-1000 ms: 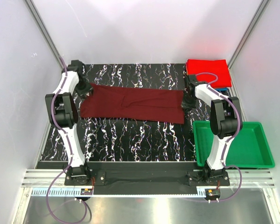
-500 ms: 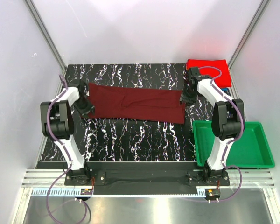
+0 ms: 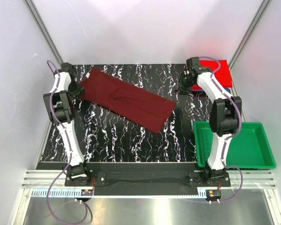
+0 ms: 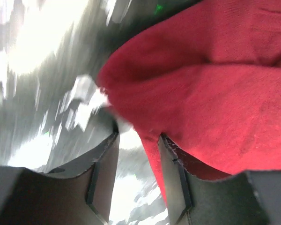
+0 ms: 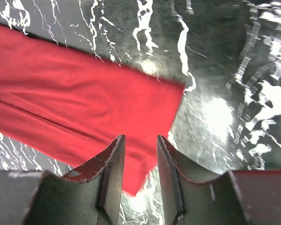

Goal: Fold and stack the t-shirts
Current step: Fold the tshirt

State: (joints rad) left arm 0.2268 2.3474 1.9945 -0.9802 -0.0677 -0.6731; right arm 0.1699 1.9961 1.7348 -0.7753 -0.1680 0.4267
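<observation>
The dark maroon t-shirt [image 3: 126,99] lies flattened in a long strip, slanting from the back left towards the middle right. My left gripper [image 3: 76,90] is at its back-left end. In the left wrist view its jaws [image 4: 138,136] stand apart, with the shirt's edge [image 4: 215,93] hanging between them against the right finger. My right gripper [image 3: 182,88] is open and empty, above the table beyond the shirt's right end [image 5: 84,108]. The bright red t-shirt [image 3: 220,70] lies folded at the back right, partly hidden by my right arm. I can make out a strip of the blue shirt beneath it.
A green plastic tray [image 3: 267,145] stands at the front right, beside my right arm's base. White walls and slanted metal posts close in the black marbled table [image 3: 131,140] at the back and sides.
The maroon shirt has swung from lying level to slanting, its left end now further back. My left gripper moved back and left with it. My right gripper has come off the shirt's right end.
</observation>
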